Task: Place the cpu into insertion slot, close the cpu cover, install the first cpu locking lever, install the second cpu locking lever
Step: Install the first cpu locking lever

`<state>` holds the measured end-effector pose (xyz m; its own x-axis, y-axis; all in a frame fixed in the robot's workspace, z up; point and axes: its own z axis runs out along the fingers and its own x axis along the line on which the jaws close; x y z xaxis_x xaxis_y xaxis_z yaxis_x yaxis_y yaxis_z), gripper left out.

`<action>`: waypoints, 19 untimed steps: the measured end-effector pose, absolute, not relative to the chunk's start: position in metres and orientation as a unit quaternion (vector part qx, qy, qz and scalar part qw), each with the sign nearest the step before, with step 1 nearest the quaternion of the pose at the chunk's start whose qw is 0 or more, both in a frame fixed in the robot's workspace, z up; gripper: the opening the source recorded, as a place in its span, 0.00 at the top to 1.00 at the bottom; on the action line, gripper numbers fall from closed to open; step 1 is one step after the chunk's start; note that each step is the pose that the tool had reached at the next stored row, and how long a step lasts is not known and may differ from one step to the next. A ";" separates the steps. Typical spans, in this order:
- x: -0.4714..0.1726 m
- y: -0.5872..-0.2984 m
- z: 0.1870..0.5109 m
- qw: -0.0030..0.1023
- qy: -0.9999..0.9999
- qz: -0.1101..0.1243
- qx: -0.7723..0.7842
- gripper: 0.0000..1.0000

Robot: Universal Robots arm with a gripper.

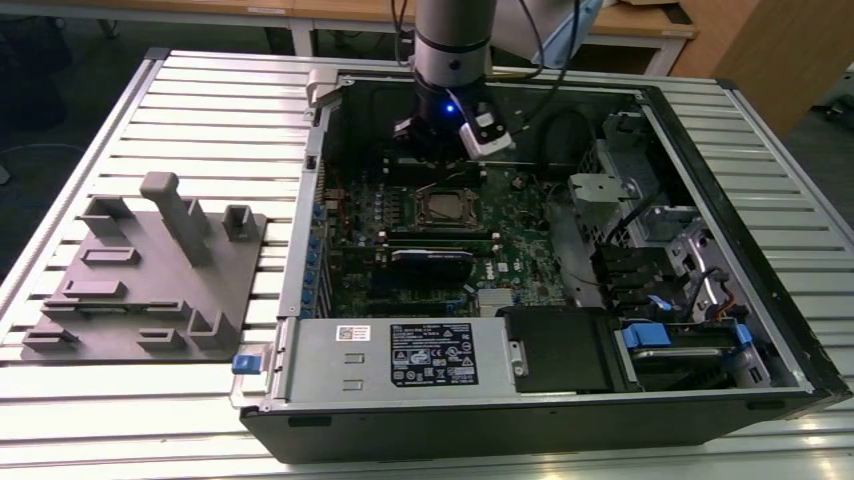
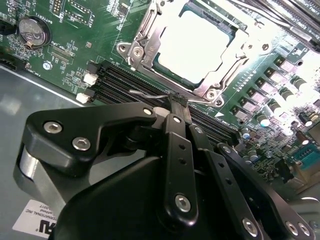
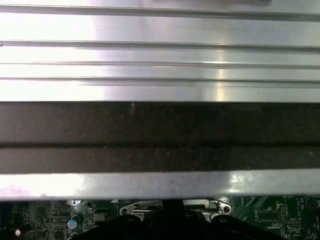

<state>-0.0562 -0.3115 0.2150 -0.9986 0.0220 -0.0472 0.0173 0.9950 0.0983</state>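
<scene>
Table: slatted metal table [image 1: 120,400] carrying an open computer case [image 1: 534,430] and, on the exterior view's left, a grey moulded fixture [image 1: 134,290] well apart from the arm.
Case front: a silver power supply [image 1: 347,355] lies along the nearest wall, with the green motherboard [image 1: 514,225] beyond it.
Insertion slot: the insertion slot [image 1: 422,208] sits mid-board, just nearer than the pincer [image 1: 447,150].
Cpu: in the second wrist view the cpu [image 2: 197,42] lies flat in the socket, its metal top glaring bright.
Cpu cover: the cpu cover [image 2: 145,35] is down, framing the chip on all sides.
Locking lever: a thin wire lever [image 2: 147,94] runs along the socket's edge above the black memory slots [image 2: 125,82] and meets the pincer's tip.
Pincer: black fingers pressed together, tip at the wire; whether the wire is pinched between them cannot be told.
Far: the arm [image 1: 454,40] comes down over the case's far wall.
</scene>
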 end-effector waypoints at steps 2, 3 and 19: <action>-0.055 -0.311 0.215 0.024 0.998 0.049 0.010 0.89; -0.055 -0.311 0.215 0.024 0.998 0.049 0.010 0.89; -0.046 -0.311 0.213 0.024 0.998 0.049 0.017 0.89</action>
